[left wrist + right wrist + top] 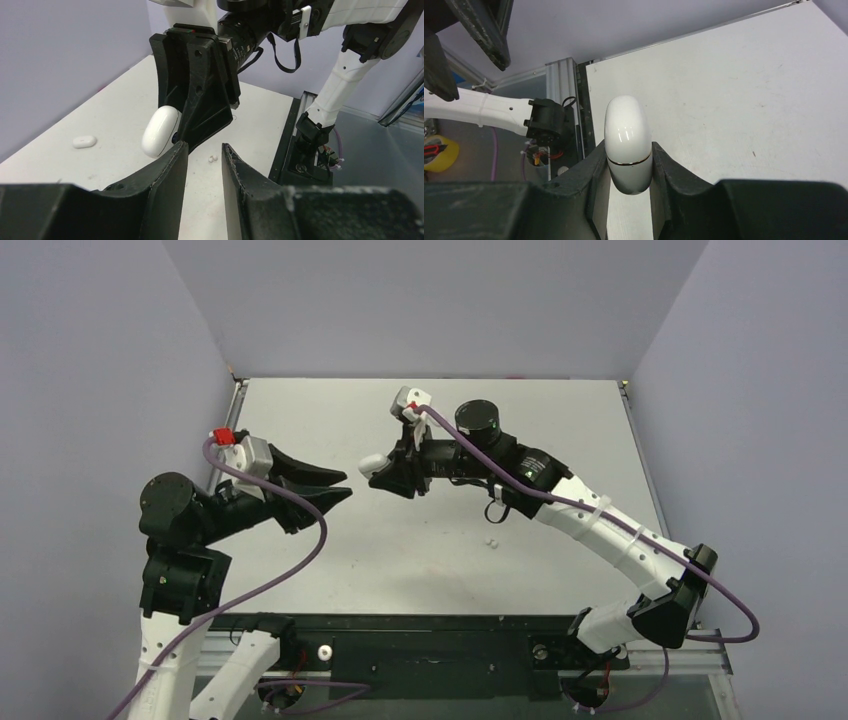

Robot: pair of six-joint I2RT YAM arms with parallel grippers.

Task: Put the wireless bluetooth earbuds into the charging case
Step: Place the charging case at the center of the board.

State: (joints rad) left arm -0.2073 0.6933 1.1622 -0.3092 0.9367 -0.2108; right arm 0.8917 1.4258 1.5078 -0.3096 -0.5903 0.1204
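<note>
Gripped tight in R tool (629,146), up off desk (560,430): 1 charging case (626,125), lid shut. Long axis along fingers, rounded end out twd L tool (204,149). Base hidden btwn fingers. Slight gap at L tool, nothing in it. On desk: 2 earbuds (490,540), too tiny for detail.

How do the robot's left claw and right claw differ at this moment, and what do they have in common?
The right claw is shut on a glossy white case; the left claw holds nothing. The left claw stands open with bare space between its tips; the right claw's gap is filled by the case. Both are black, two-fingered and raised above the table, tips pointing toward each other.
</note>
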